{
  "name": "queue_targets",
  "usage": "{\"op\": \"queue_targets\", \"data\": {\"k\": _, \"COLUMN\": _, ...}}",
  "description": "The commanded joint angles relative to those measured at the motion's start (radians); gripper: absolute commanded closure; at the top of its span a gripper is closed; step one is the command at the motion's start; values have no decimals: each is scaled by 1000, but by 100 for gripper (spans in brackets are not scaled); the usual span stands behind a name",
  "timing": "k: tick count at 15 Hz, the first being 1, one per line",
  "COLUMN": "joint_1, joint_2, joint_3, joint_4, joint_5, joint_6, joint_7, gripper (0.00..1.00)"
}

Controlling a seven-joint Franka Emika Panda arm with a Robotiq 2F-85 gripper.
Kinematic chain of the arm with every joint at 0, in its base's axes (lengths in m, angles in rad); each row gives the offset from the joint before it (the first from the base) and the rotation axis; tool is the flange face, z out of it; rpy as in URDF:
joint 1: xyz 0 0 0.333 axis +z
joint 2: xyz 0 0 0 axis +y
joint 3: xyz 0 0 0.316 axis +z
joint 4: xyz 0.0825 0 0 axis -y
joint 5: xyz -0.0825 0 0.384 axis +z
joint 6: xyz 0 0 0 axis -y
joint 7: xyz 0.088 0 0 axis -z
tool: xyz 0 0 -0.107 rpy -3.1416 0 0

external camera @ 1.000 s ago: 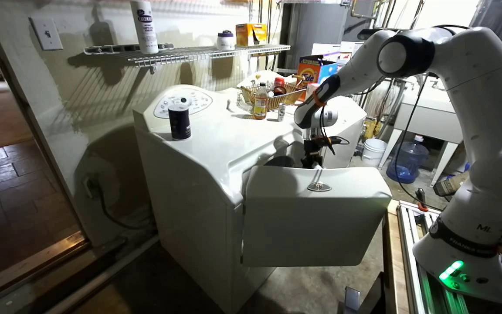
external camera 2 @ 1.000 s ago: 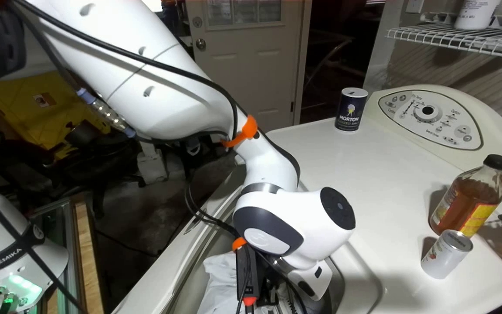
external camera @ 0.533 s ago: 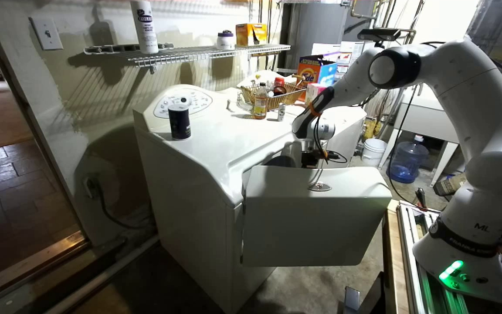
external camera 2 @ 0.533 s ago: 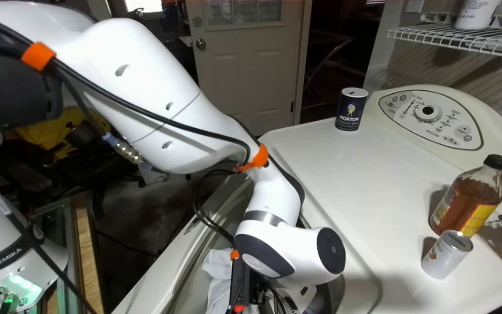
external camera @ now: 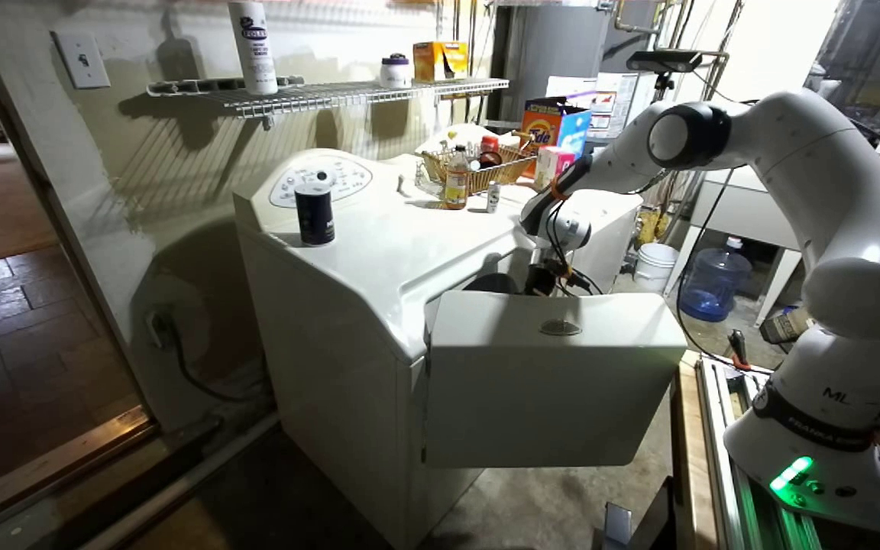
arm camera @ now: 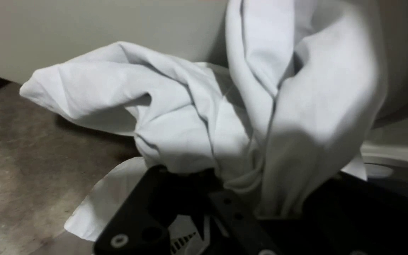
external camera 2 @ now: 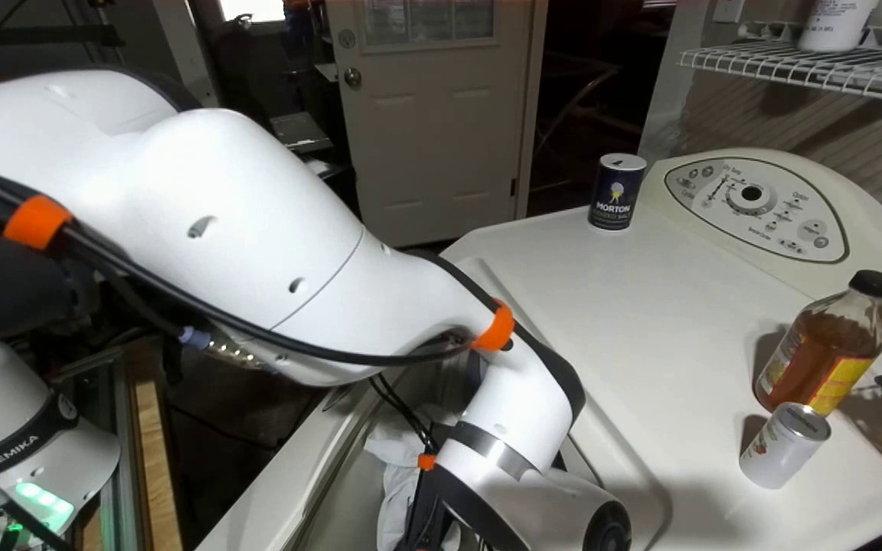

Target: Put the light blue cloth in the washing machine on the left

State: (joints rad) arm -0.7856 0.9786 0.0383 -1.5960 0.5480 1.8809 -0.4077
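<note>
Mottled floor (arm camera: pixel 16 170) shows behind the pale cloth (arm camera: pixel 175 92), which bulges beyond the hand (arm camera: pixel 253 186) pinching it.

Matt, soft-looking fabric in cloth (arm camera: pixel 197 117). Dull, smooth finish on gripper (arm camera: pixel 251 189). Smooth, glossy enamel look on machine (external camera: pixel 409 244). Clear, glassy shine on bottle (external camera 2: pixel 824 352). Printed paper look on salt canister (external camera 2: pixel 615 195). Coated wire in shelf (external camera: pixel 371 98). Clear plastic in jug (external camera: pixel 715 279). Smooth wood along bench (external camera 2: pixel 152 444). Rough, mottled concrete look on floor (arm camera: pixel 23 170).

This seems to be a home laundry room. The white machine (external camera: pixel 333 336), Tide box (external camera: pixel 543 122) and sink (external camera: pixel 753 215) show it.
</note>
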Motion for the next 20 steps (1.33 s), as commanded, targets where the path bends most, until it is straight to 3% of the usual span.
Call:
{"op": "queue_targets", "data": {"k": 1, "joint_1": -34, "joint_2": 86, "joint_3": 48, "joint_4": 104, "joint_5": 107, "joint_6": -85, "joint_7": -7, "gripper": 96}}
{"op": "queue_targets", "data": {"k": 4, "joint_1": -23, "joint_2": 126, "joint_3": 63, "joint_4": 118, "joint_5": 171, "joint_6": -47, "joint_7": -55, "gripper": 96}}
{"op": "queue_targets", "data": {"k": 5, "joint_1": 0, "joint_2": 83, "joint_3": 25, "joint_4": 80, "joint_5": 140, "joint_6": -51, "joint_7": -26, "gripper": 96}}
{"op": "queue_targets", "data": {"k": 6, "joint_1": 4, "joint_2": 93, "joint_3": 25, "joint_4": 85, "joint_5": 143, "joint_6": -50, "joint_7": -29, "gripper": 85}}
{"op": "queue_targets", "data": {"k": 11, "joint_1": 8, "joint_2": 95, "joint_3": 15, "joint_4": 88, "joint_5": 141, "joint_6": -49, "joint_7": -28, "gripper": 85}}
{"op": "queue_targets", "data": {"k": 12, "joint_1": 8, "joint_2": 95, "joint_3": 15, "joint_4": 88, "joint_5": 141, "joint_6": -49, "joint_7": -28, "gripper": 96}}
{"op": "queue_targets", "data": {"k": 16, "joint_1": -1, "joint_2": 151, "joint_3": 33, "joint_4": 116, "joint_5": 171, "joint_6": -33, "joint_7": -48, "gripper": 96}}
{"op": "queue_targets", "data": {"k": 20, "joint_1": -48, "joint_2": 181, "joint_3": 75, "joint_4": 109, "joint_5": 279, "joint_6": -44, "joint_7": -147, "gripper": 96}}
